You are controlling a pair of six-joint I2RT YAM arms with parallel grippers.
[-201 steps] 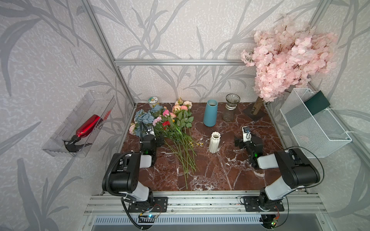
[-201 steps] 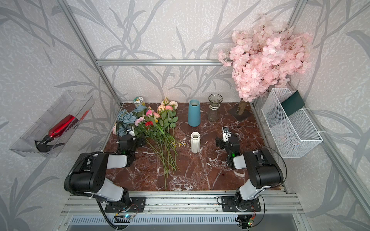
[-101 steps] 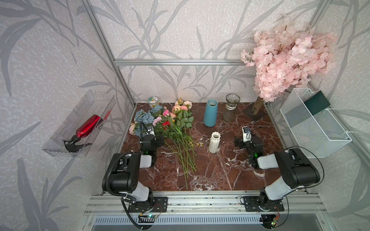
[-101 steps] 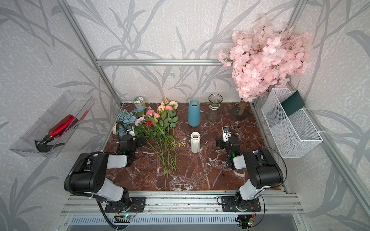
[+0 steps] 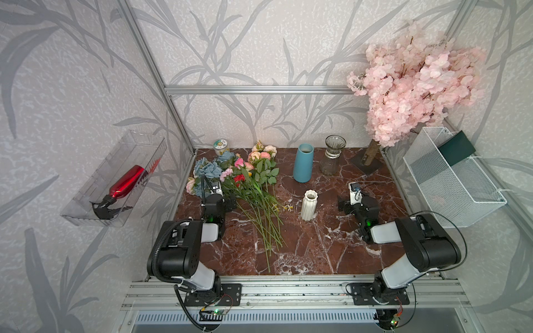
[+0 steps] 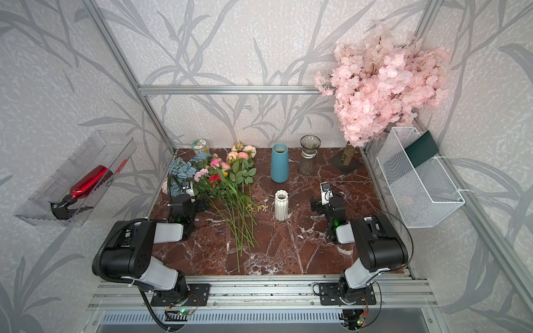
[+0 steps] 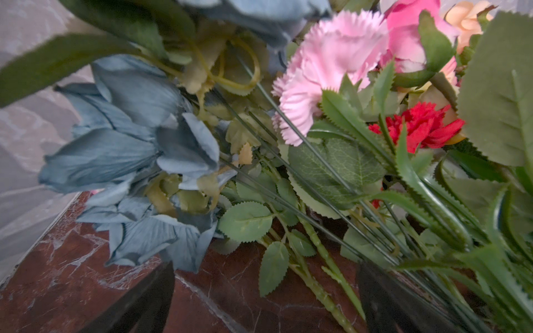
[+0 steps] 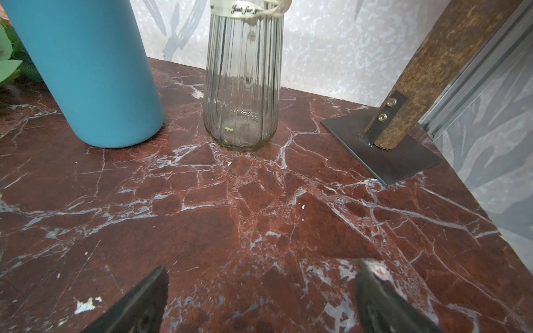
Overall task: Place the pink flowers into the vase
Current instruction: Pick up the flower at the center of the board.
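Nothing has moved since the earlier frames. The left hand (image 7: 264, 276), fingers apart and empty, sits at the left against the mixed heap. The right hand (image 8: 261, 268), also spread and empty, faces the far vases. The pink flowers (image 5: 261, 152) lie on the tabletop (image 5: 317, 248), far left. The white vase (image 5: 309, 205), blue vase (image 5: 302, 163) and glass vase (image 5: 331, 155) hold no flowers, so the task looks unstarted.
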